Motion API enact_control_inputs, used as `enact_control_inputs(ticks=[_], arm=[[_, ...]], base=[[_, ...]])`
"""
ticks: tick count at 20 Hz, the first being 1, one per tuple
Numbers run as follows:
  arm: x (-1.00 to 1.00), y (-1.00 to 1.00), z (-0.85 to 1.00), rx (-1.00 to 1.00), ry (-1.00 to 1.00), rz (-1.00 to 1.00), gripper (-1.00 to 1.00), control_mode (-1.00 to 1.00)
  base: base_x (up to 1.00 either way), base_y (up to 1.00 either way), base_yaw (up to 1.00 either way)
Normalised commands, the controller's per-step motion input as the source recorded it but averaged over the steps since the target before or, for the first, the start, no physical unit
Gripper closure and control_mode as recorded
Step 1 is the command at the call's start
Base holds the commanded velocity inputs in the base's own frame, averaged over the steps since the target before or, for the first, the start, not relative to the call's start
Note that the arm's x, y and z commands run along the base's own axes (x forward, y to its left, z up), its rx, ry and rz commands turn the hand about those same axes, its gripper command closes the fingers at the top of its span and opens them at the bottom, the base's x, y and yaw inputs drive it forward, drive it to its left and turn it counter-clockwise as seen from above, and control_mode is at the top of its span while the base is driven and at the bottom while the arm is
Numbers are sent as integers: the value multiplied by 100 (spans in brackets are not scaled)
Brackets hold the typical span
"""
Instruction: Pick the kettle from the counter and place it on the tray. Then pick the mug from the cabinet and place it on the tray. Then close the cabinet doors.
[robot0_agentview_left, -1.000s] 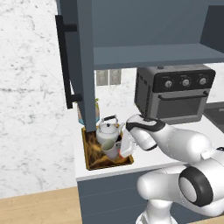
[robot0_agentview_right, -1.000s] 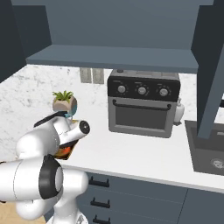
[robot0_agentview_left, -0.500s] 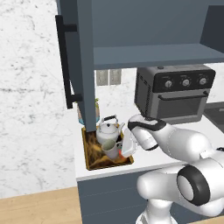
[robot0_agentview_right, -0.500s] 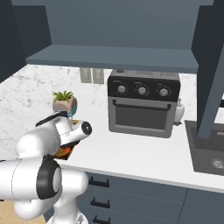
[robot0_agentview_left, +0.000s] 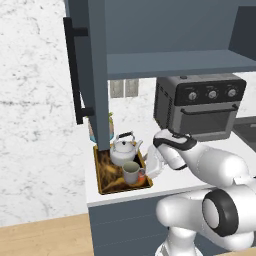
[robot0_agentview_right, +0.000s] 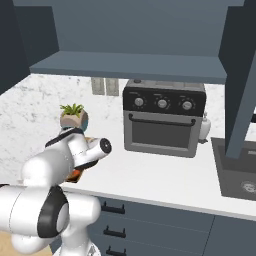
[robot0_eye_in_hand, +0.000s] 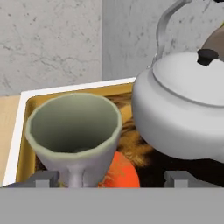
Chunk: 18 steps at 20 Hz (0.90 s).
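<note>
Releasing the mug on the tray beside the kettle, the gripper stands wide, holding nothing; back straight off, sparing its handle.

a white table runs along a marbled wall above dark blue base cabinets. at its left end lies a wooden-rimmed tray carrying a white kettle and a grey-green mug. a potted plant stands behind the tray. a black toaster oven sits further right, a small white bottle beside it.
</note>
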Motion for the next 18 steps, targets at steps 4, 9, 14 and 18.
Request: enact_control_inputs(ticks=[4, 9, 14, 18], arm=[[-11, -15, 4, 0, 0, 0, -100, -100], [-26, 0, 41, 0, 0, 0, -100, -100], [-43, 6, 72, 0, 0, 0, -100, -100], [-57, 0, 65, 0, 2, 0, -100, -100]], base=[[0, 0, 0], [0, 0, 0], [0, 0, 0], [0, 0, 0]])
